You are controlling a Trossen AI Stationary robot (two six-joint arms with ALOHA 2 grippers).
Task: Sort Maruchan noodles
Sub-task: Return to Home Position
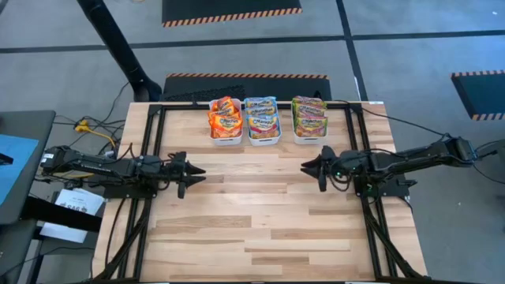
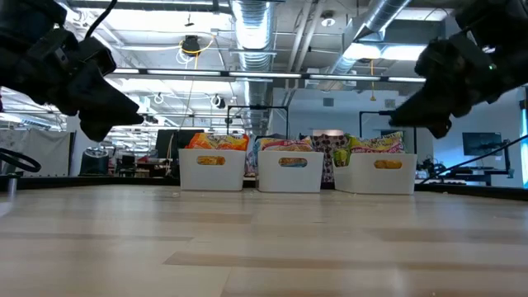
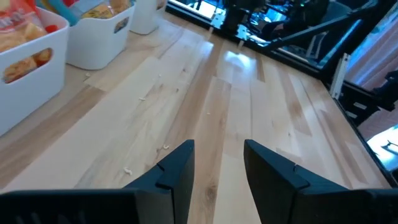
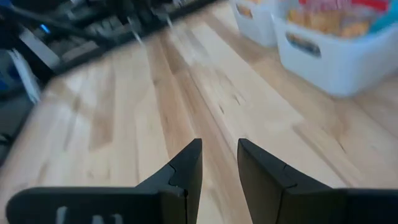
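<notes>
The wooden table (image 1: 260, 229) carries three white bins (image 2: 290, 180) at its 12 o'clock edge. They hold the Maruchan noodles (image 1: 261, 118), sorted orange, blue and green. The packets look light, slick and crushable, best pinched at an edge. The left gripper (image 3: 219, 149) hovers at 9 o'clock and the right gripper (image 4: 219, 146) at 3. Both are level, slightly parted and empty.

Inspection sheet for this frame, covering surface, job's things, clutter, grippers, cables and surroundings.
Surface: wooden table, no loose packets on it.
Job's things: packets sorted in three white bins at the far edge; orange packets left, blue packets middle, green packets right.
Clutter: small crumbs near the bins.
Grippers: left gripper and right gripper open, empty, above the table.
Cables: yellow cable beside the table's left.
Surroundings: striped floor mats; workshop behind.
</notes>
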